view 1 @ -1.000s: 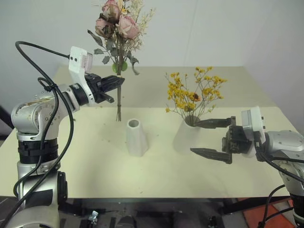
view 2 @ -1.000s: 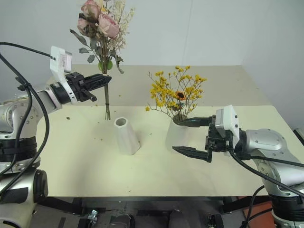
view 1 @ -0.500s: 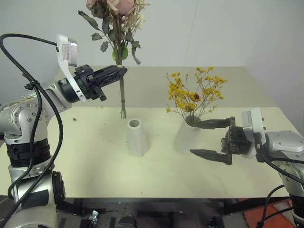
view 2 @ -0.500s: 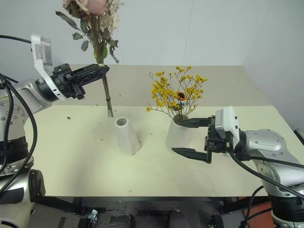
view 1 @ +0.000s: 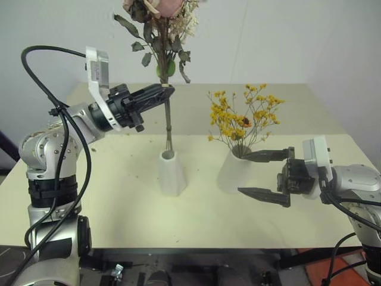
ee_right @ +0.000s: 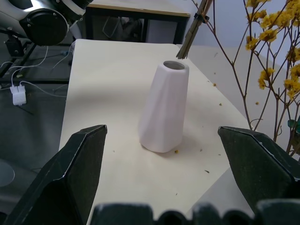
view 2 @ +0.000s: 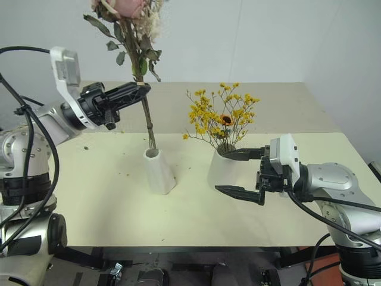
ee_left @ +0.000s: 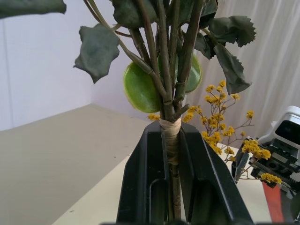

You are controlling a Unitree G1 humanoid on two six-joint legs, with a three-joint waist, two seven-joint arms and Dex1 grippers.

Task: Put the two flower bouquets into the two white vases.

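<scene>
Two vases (view 1: pixel 171 174) (view 1: pixel 232 173) – two bouquets (view 1: pixel 162 36) (view 1: pixel 244 119).

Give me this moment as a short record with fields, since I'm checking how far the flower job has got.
rose bouquet: held upright by left gripper, fingers shut on the stems
stem ends: at the mouth of the narrow vase; whether inside, cannot tell
yellow bouquet: standing in the wide vase
right gripper: open, beside the wide vase, holding nothing
table: both vases upright
</scene>
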